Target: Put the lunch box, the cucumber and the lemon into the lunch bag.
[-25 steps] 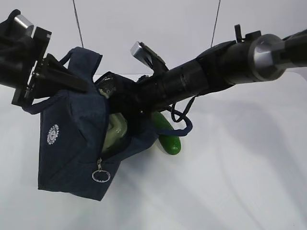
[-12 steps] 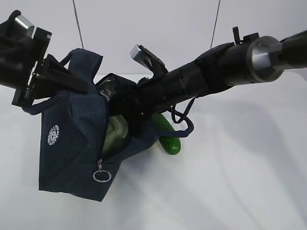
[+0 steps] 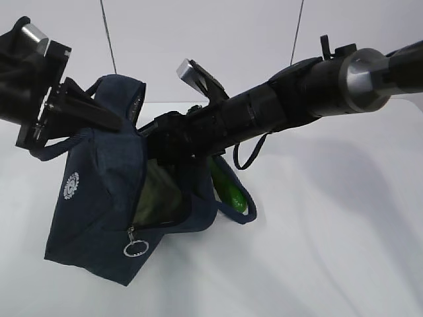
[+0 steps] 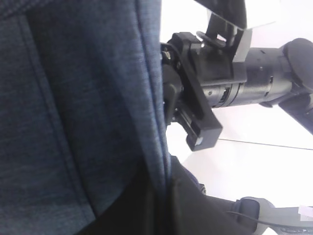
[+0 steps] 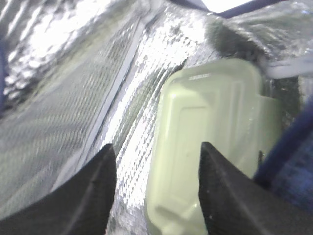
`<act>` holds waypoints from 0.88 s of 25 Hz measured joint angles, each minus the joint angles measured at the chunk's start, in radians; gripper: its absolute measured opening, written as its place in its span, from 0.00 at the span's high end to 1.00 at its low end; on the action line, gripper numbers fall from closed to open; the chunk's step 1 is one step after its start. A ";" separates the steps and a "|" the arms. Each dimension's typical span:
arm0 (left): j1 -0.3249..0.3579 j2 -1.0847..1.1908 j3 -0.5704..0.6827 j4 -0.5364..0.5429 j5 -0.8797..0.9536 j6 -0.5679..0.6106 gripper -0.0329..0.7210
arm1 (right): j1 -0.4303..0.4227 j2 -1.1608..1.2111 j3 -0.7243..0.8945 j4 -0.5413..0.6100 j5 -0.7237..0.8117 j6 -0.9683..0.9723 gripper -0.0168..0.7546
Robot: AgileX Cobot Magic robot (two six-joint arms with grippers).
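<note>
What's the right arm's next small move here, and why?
Probably draw the right gripper back out of the lunch bag. Its jaws stand open and empty above the lunch box, which lies inside on the silver lining. The cucumber is outside beside the bag, likely next. The left gripper holds the bag up.

Even, bright light falls on the white table, where the right arm casts a soft grey shadow. The lunch bag and both arms read as dark, detail-poor masses. In the left wrist view the fabric closest to the claw is soft. The right wrist view glares off silver lining ahead of blurred fingers.
</note>
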 joint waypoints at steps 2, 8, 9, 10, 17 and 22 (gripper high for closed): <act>0.000 0.000 0.000 0.000 0.005 0.000 0.96 | 0.000 0.000 0.000 0.000 0.000 0.000 0.47; 0.000 0.000 0.000 0.000 0.012 0.000 0.96 | 0.002 -0.002 -0.041 -0.085 0.054 0.006 0.47; 0.000 0.000 0.000 0.000 0.015 0.000 0.96 | 0.002 -0.003 -0.059 -0.122 0.071 0.023 0.47; 0.000 0.000 0.000 0.000 0.015 0.000 0.96 | 0.002 -0.003 -0.078 -0.170 0.093 0.050 0.47; 0.000 0.000 0.000 0.013 0.037 0.000 0.96 | -0.020 -0.003 -0.254 -0.605 0.257 0.302 0.47; 0.000 0.000 0.000 0.018 0.041 0.000 0.96 | -0.026 -0.003 -0.364 -0.758 0.373 0.417 0.47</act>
